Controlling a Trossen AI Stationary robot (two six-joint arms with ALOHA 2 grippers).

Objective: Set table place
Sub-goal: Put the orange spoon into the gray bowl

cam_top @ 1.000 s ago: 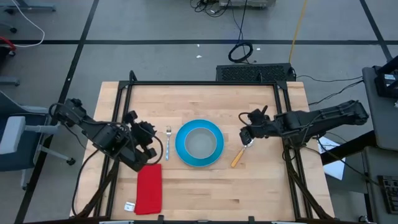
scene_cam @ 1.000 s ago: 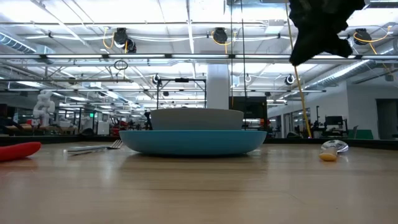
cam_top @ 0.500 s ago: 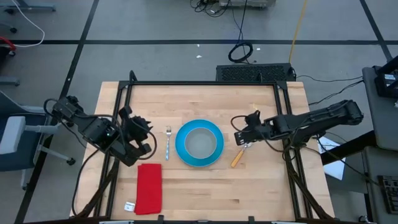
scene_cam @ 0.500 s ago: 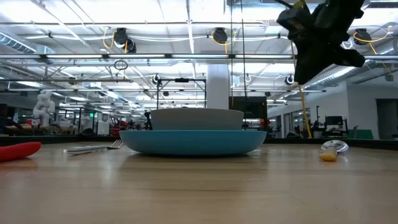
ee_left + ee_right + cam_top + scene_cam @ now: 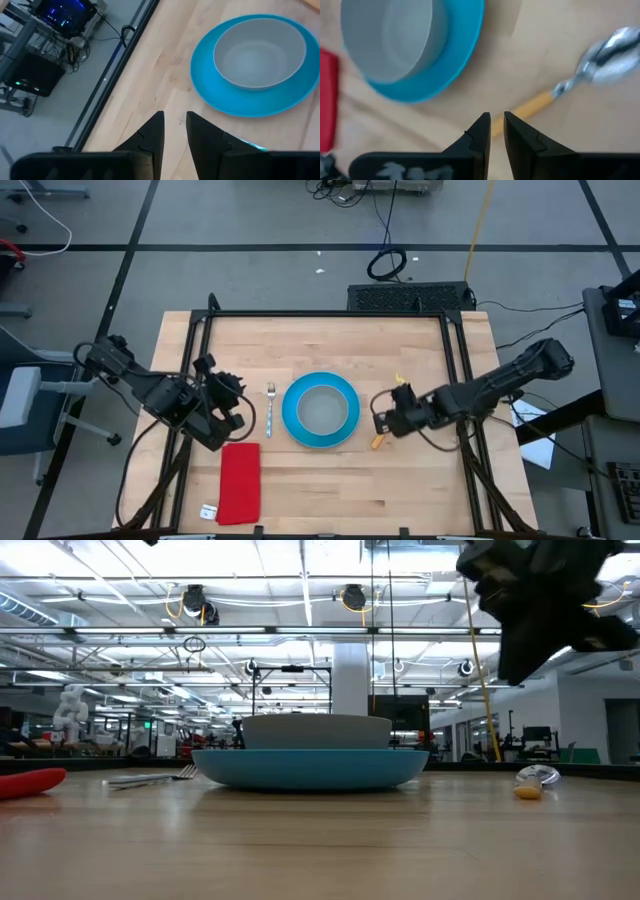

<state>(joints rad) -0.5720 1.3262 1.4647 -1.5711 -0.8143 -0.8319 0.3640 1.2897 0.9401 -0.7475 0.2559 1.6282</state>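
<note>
The bright-blue plate [image 5: 292,423] lies at the table's middle, and the grey bowl [image 5: 322,409] stands on it. Left of the plate, the thin silver fork [image 5: 270,408] lies flat. The orange-handled spoon [image 5: 532,106] lies flat right of the plate, bowl end toward the far edge. My right gripper [image 5: 497,118] hovers above the spoon's handle [image 5: 379,441], well clear of the table in the low view, fingers shut to a slit. My left gripper [image 5: 174,118] hovers left of the fork, narrowly open and holding nothing.
A red folded cloth [image 5: 240,482] lies near the table's near-left corner, with a small white tag [image 5: 208,511] beside it. Black frame rails [image 5: 330,314] run along the table's edges. Bare wood [image 5: 330,490] lies near the plate.
My right gripper has moved toward the near edge and a little left, from beside the spoon's bowl end to above its handle. My left gripper has barely moved. Plate, bowl, fork and spoon have stayed still.
</note>
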